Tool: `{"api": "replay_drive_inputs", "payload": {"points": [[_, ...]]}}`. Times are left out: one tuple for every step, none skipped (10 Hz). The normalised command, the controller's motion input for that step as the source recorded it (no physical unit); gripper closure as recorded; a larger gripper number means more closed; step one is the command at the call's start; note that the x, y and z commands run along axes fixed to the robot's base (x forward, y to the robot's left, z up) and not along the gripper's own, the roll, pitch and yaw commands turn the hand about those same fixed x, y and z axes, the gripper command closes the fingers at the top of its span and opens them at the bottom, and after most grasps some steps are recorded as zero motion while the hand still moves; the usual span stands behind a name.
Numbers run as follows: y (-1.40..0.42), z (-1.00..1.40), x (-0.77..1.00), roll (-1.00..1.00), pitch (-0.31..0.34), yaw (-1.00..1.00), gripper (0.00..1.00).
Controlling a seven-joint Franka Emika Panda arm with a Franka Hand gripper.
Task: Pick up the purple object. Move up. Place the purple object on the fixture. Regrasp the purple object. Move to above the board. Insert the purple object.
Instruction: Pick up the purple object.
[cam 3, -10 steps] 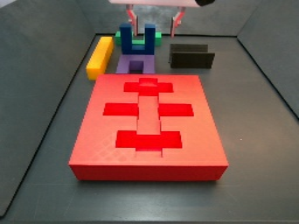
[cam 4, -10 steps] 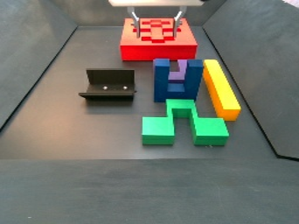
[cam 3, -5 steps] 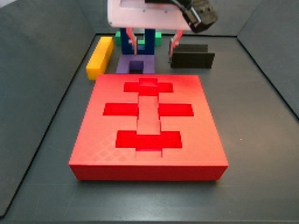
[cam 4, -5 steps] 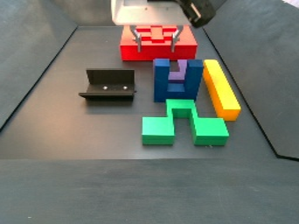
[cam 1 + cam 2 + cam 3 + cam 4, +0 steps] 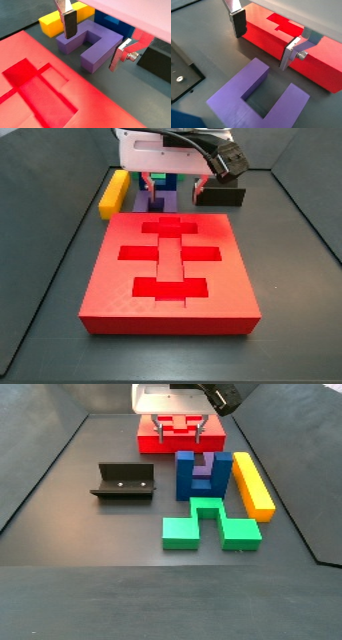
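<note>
The purple object (image 5: 97, 47) is a U-shaped block lying flat on the dark floor, next to a blue U-shaped block (image 5: 186, 476). It also shows in a side view (image 5: 201, 480) and, half hidden under the hand, in a side view (image 5: 144, 201). My gripper (image 5: 93, 39) hangs open above it, one finger over it, the other off toward the black fixture, and nothing between the pads. In a wrist view the gripper (image 5: 264, 37) appears over the edge of the red board (image 5: 308, 50). The black fixture (image 5: 124, 481) stands apart on the floor. The gripper (image 5: 181, 426) is low between board and blocks.
A long yellow bar (image 5: 251, 484) lies beside the blue block, and a green piece (image 5: 207, 524) sits just past it. The red board (image 5: 167, 268) fills the middle of the floor. The fixture (image 5: 221, 195) stands close to the purple object's side. Dark walls ring the bin.
The gripper has come down from the top of the side views to just over the purple object, still open. No block has moved.
</note>
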Motion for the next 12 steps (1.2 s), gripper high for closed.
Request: {"api": "replay_drive_inputs", "payload": {"points": [[0.00, -0.07, 0.07, 0.03, 0.021, -0.01, 0.00], [0.16, -0.03, 0.01, 0.00, 0.023, -0.01, 0.00], [0.21, -0.03, 0.00, 0.00, 0.023, -0.01, 0.00], [0.24, -0.01, 0.00, 0.00, 0.020, -0.01, 0.00], [0.15, -0.04, 0.00, 0.00, 0.000, 0.00, 0.00], [0.11, -0.13, 0.00, 0.01, 0.000, 0.00, 0.00], [0.06, -0.23, -0.05, 0.00, 0.000, 0.00, 0.00], [0.03, -0.34, 0.00, 0.00, -0.006, 0.00, 0.00], [0.01, -0.41, 0.00, 0.00, -0.023, 0.00, 0.00], [0.00, -0.27, 0.00, 0.00, 0.000, 0.00, 0.00], [0.01, -0.09, 0.03, 0.02, 0.000, 0.00, 0.00], [0.00, -0.05, 0.02, 0.03, 0.000, 0.00, 0.00]]}}
